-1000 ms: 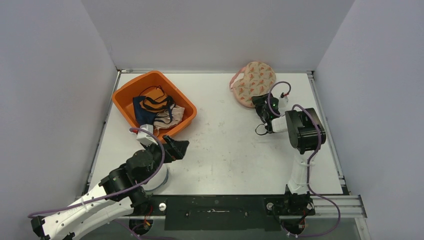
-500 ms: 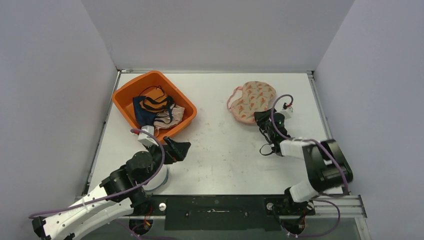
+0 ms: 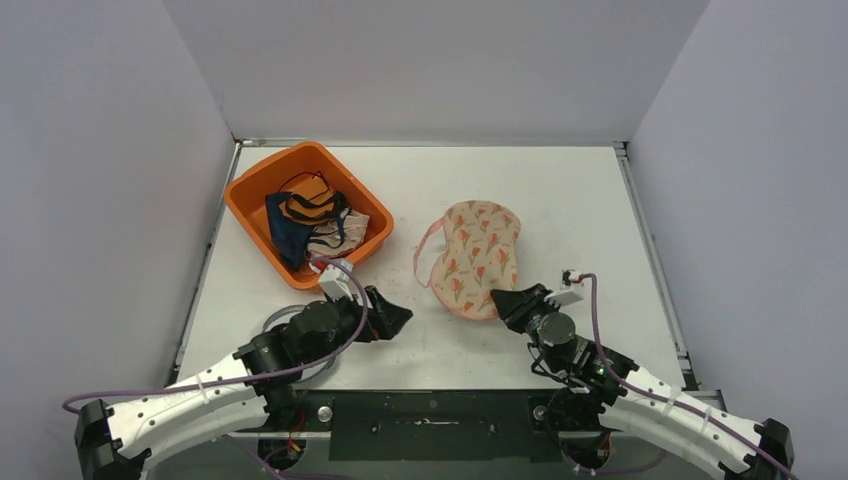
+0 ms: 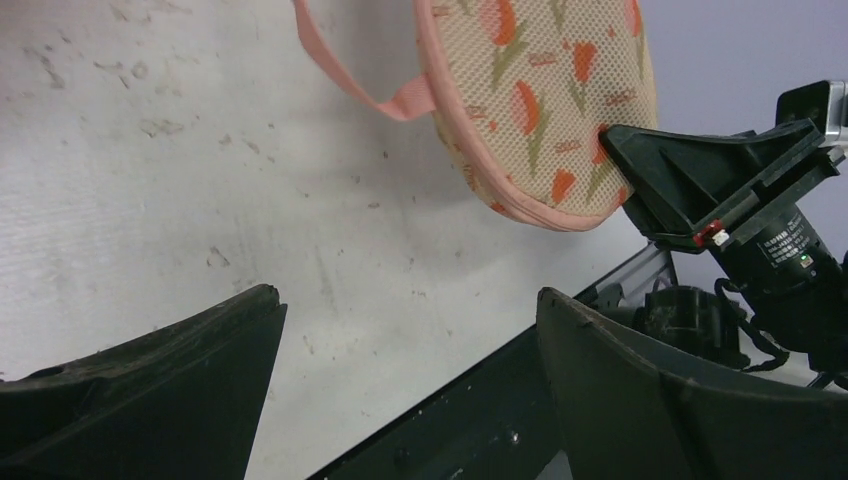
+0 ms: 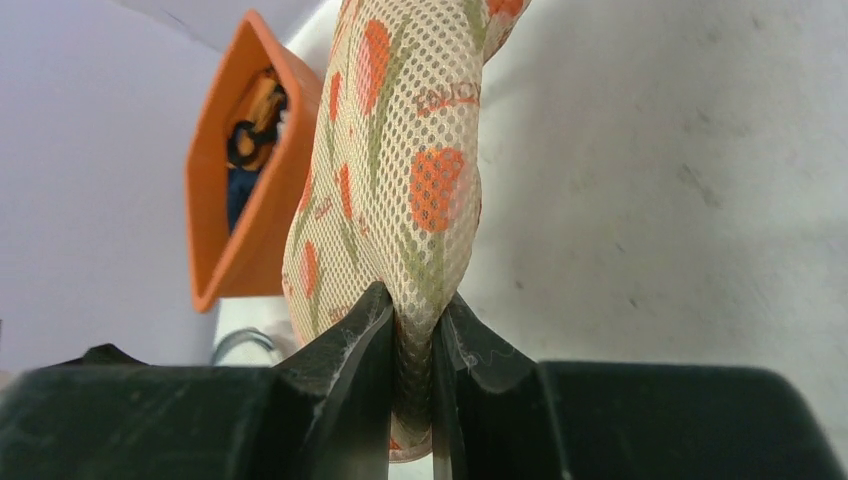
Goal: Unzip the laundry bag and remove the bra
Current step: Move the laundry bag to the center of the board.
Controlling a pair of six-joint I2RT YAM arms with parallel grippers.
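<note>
The laundry bag (image 3: 472, 255) is a cream mesh pouch with orange tulips and pink trim, held up off the table over its middle front. My right gripper (image 3: 506, 299) is shut on its near end; in the right wrist view the mesh (image 5: 405, 200) is pinched between the two black fingers (image 5: 350, 360). Its pink strap loop (image 4: 360, 85) trails to the left. My left gripper (image 3: 398, 318) hangs open just left of the bag, apart from it, nothing between its fingers (image 4: 150, 380). The bra is hidden from view; no zipper shows.
An orange basin (image 3: 255, 195) holding several garments stands at the back left. A grey cable ring (image 3: 282, 320) lies by the left arm. The black front rail (image 3: 430, 415) runs along the near table edge, close below both grippers.
My right gripper closed on the bag and carried it from the back right toward the near middle. The left gripper moved right, toward the bag, staying open.
</note>
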